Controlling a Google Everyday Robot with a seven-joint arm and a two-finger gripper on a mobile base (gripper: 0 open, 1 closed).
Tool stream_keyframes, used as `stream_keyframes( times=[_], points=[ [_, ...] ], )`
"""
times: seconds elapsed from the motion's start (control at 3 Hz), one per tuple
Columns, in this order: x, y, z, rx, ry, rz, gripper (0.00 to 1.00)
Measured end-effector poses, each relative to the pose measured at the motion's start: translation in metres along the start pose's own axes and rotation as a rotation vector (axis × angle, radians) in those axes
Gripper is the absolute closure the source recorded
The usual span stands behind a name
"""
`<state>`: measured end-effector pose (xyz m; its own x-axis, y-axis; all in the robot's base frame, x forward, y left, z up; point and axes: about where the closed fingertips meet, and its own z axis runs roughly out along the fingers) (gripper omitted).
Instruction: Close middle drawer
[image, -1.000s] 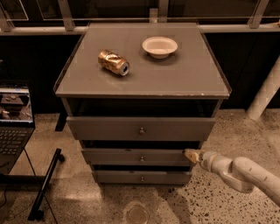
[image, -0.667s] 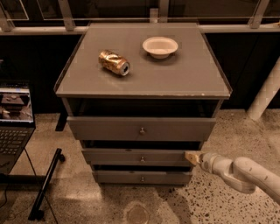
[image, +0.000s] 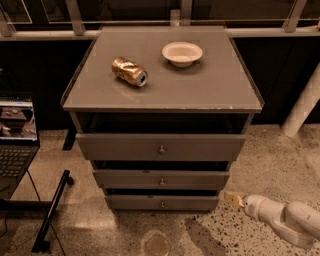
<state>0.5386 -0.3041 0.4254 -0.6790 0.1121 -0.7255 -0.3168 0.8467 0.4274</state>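
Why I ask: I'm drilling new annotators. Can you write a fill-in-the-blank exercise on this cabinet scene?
The dented can on the cabinet top lies on its ___.
The white bowl stands to the can's ___ in the picture.
The cabinet shows ___ knobbed drawers.
The tool is beside the right end of the ___ drawer, lower than the middle drawer.
Missing words: side; right; three; bottom.

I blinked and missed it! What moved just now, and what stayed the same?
The hand moved down and right, away from the right end of the middle drawer; it is now beside the bottom drawer. It grabbed nothing. The middle drawer, the gold can and the white bowl stayed put.
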Motion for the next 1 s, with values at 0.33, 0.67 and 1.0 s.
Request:
stream_keyframes(
  times=[0.33,0.67,1.0],
  points=[
    [0.004,-0.0019,-0.0042,0.004,-0.001,0.007,0.8],
    [0.004,-0.0019,-0.0042,0.004,-0.001,0.007,0.59],
    [0.004,-0.0019,-0.0042,0.004,-0.001,0.007,0.36]
  ],
)
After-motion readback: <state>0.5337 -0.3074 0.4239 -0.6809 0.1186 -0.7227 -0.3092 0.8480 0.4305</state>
